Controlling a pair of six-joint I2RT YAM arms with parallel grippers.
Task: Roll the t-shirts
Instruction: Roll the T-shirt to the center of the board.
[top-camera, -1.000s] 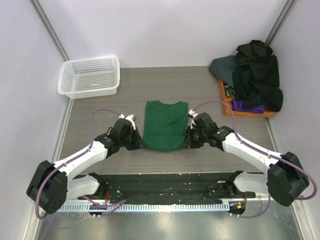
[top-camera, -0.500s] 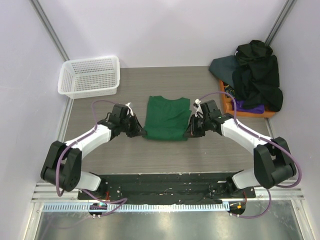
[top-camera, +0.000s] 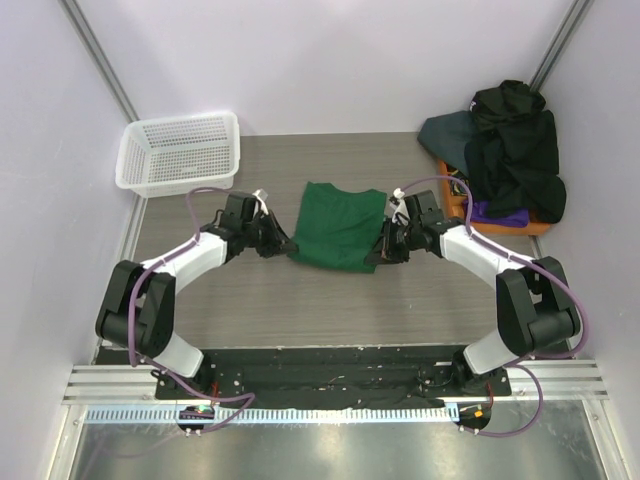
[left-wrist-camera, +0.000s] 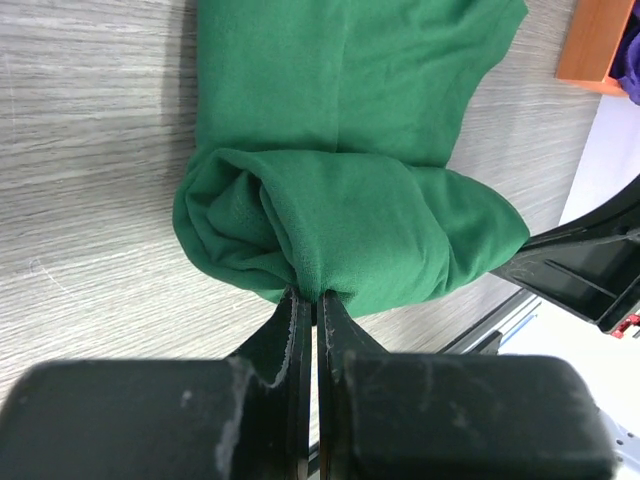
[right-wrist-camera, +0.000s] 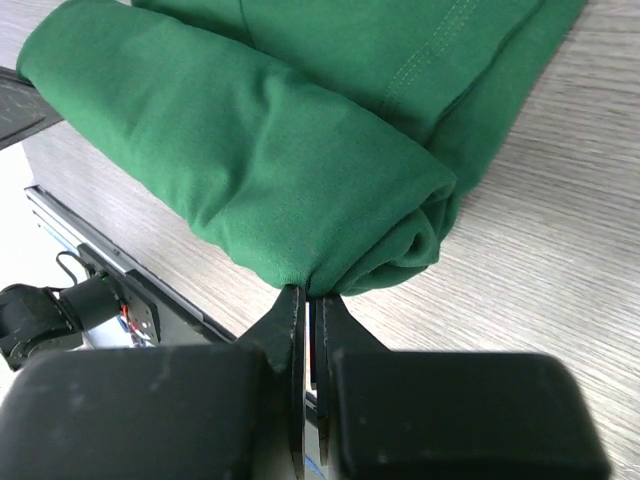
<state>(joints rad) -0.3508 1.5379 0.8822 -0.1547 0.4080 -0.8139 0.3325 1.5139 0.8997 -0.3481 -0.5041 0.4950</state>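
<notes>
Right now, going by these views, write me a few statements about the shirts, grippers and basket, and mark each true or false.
1. The left gripper and right gripper both pinch the green shirt. True.
2. The green shirt is fully rolled. False: only its near end is rolled, and the rest lies flat.
3. A shirt lies in the white basket. False: nothing is in it.
4. Dark shirts are heaped on the orange tray. True.

bright, even overhead light; soft shadows, blurred near foregrounds
</notes>
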